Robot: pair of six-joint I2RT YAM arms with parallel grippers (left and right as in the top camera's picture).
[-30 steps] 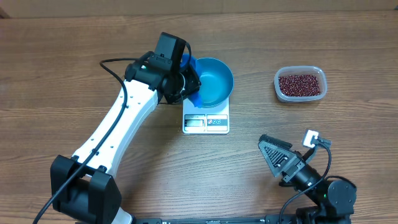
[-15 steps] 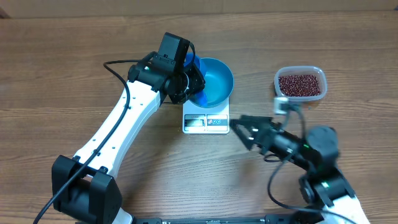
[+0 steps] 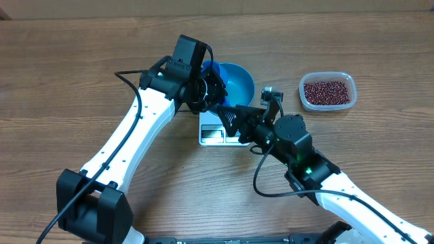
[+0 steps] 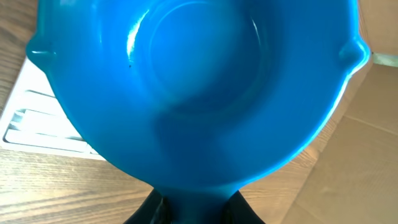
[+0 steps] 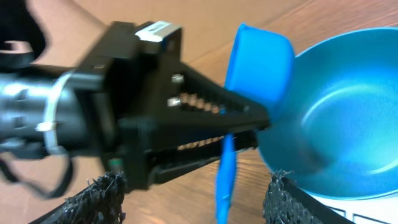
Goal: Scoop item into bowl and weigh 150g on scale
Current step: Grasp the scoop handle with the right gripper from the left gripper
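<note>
Wide wooden table (image 3: pixel 68 81) across the whole overhead view. The white left arm (image 3: pixel 129 135) runs up from the lower left corner to the top centre, and the right arm (image 3: pixel 325 179) comes in from the lower right, so both meet at the middle. There's the big blue bowl (image 3: pixel 239 81), top centre, over the upper part of the white scale (image 3: pixel 211 134). It holds no beans, as the right wrist view shows. The left gripper (image 3: pixel 214 93) is clamped onto the small blue scoop's handle, its fingers pinched together beside the bowl. The right gripper (image 3: pixel 225 115) sits just below it, over the scale, hiding part of the display side. Its fingers are spread wide with the scoop's handle between them. At the upper right, well apart, is the clear tub (image 3: pixel 301 91). In the right wrist view the small blue scoop (image 5: pixel 261 59) stands cup-up just beside the bowl rim, its handle hanging down between the right gripper's fingers. The left gripper holds it up. The beans (image 3: pixel 327 92) are all heaped in the tub.
</note>
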